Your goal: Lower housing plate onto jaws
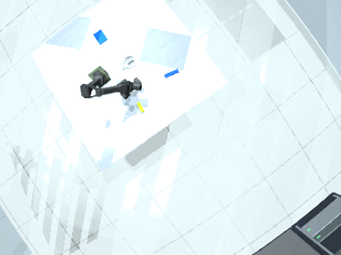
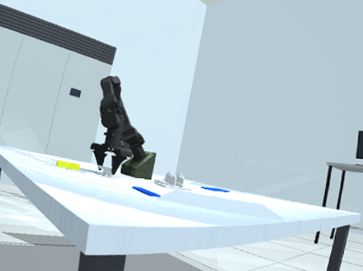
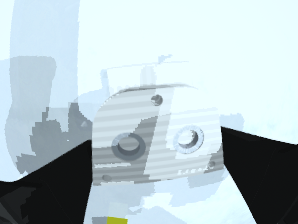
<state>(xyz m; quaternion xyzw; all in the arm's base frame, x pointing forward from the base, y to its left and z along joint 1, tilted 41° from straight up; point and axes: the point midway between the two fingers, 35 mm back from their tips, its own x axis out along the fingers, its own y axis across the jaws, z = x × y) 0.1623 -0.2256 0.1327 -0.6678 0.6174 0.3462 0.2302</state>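
The housing plate (image 3: 156,117) (image 2: 106,171) is pale, with a rounded far edge, two large ringed holes and smaller holes. In the wrist view it lies between the fingertips, its sides against both. My gripper (image 3: 155,140) (image 2: 107,169) is shut on the housing plate, low at the table top; any gap beneath the plate cannot be told. The white base with two upright jaws (image 2: 174,179) (image 1: 129,62) stands on the table apart from the gripper, to its right in the exterior view. The pins and stubs are too small to make out.
A yellow block (image 1: 140,108) (image 2: 68,165) lies near the gripper. A blue bar (image 1: 171,73) (image 2: 145,191) and another blue piece (image 1: 100,37) (image 2: 215,189) lie farther off. The arm's green base block (image 2: 139,166) is behind the gripper. Strong glare and shadows cover the white table (image 2: 121,236).
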